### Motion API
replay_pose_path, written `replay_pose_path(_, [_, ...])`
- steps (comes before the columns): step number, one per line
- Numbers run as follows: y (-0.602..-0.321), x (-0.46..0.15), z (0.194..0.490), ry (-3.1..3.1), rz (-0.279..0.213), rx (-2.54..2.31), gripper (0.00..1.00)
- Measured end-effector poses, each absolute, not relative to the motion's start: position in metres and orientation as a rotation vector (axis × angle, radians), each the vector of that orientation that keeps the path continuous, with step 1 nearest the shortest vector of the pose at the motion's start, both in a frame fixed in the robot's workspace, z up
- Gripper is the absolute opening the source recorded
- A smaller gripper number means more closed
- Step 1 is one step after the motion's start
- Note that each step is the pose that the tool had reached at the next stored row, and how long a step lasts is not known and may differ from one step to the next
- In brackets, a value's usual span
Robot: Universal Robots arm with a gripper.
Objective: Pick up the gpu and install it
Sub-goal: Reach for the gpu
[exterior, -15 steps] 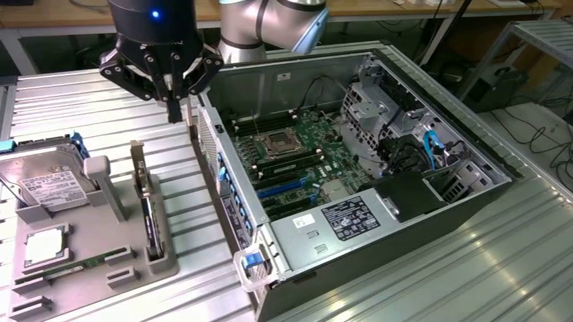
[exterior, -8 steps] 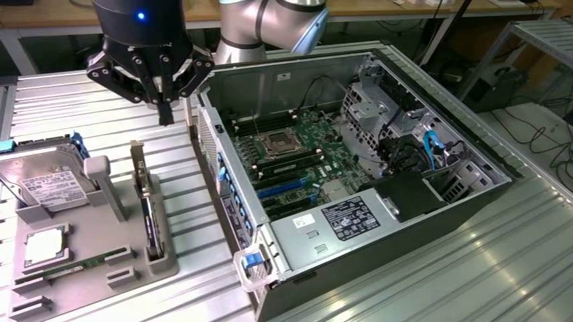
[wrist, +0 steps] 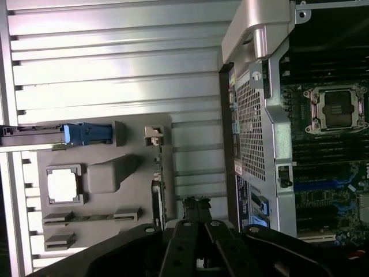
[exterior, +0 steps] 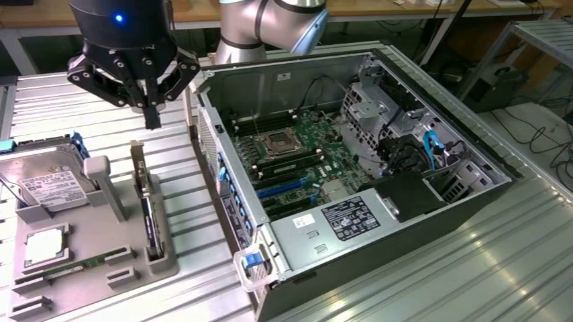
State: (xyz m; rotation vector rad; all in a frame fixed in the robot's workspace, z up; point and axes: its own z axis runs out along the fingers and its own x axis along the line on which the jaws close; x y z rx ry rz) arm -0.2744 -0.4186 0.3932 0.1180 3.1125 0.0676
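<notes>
The gpu stands on its long edge in a slot of the grey holder tray, left of the open computer case in the exterior view. Its silver bracket rises at the far end. My gripper hangs above that far end, fingers shut together, with nothing between them and a clear gap down to the card. In the wrist view the gpu shows edge-on as a thin dark strip, just left of my gripper.
On the same tray lie a hard drive, a square processor and a green RAM stick. The open computer case with its motherboard lies at the exterior view's right. All rests on a ribbed metal table.
</notes>
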Motion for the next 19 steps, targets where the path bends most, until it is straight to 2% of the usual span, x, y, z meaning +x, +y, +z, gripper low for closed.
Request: replay_pose_path(19, [-0.426, -0.308, 0.393, 3.113, 0.068, 0.118, 0.11])
